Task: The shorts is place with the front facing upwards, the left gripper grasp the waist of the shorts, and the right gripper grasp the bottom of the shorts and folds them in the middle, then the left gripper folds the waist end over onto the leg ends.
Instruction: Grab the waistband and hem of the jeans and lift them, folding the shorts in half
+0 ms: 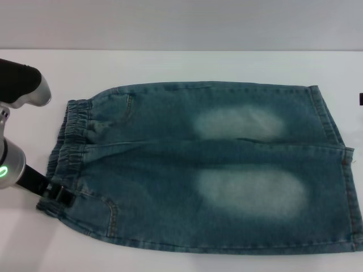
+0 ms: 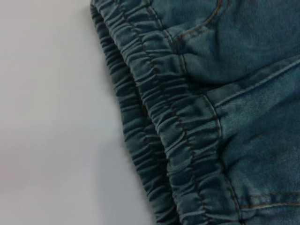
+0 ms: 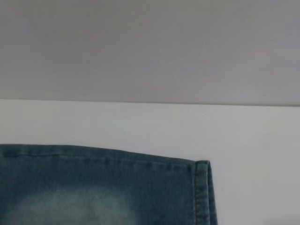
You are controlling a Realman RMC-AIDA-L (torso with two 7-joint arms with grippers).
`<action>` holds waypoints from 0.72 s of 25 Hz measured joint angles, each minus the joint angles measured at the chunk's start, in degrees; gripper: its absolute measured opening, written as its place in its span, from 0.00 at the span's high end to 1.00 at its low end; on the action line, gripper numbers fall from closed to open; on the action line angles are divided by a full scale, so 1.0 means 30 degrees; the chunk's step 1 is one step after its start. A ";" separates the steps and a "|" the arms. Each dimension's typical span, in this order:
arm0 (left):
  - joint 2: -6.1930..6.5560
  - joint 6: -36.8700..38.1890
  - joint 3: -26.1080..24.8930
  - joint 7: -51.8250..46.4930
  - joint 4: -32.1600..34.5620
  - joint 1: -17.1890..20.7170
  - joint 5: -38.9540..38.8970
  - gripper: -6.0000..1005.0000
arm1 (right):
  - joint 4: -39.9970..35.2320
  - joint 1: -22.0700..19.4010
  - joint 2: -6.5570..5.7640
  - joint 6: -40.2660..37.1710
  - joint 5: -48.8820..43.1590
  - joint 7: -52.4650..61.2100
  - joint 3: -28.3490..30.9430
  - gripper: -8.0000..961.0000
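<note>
The shorts [image 1: 204, 164] lie flat on the white table, with pale faded patches on both legs. The puckered elastic waist [image 1: 68, 141] is at the left and the straight leg ends [image 1: 340, 153] are at the right. My left gripper [image 1: 55, 192] sits at the near corner of the waist, its black claw touching the band. The left wrist view shows the gathered waistband [image 2: 178, 131] from close up. A black sliver at the right edge is my right gripper [image 1: 361, 99], beside the far leg hem. In the right wrist view, the far leg's hem corner [image 3: 202, 192] lies on the table.
The white table [image 1: 181, 65] runs bare around the shorts, with open room behind them and to the left of the waist. Its far edge meets a pale wall [image 3: 150, 47].
</note>
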 joint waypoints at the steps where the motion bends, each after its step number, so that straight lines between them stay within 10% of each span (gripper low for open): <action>1: 0.0004 -0.0076 -0.0033 0.0001 0.0015 -0.0042 -0.0001 0.30 | 0.0070 -0.0006 0.0000 0.0023 0.0000 0.0002 0.0000 0.20; 18: -0.0004 -0.0668 0.0068 0.0094 0.0036 -0.0381 -0.0031 0.72 | 0.0359 -0.0252 0.0001 0.0845 0.0057 0.0021 0.0076 0.20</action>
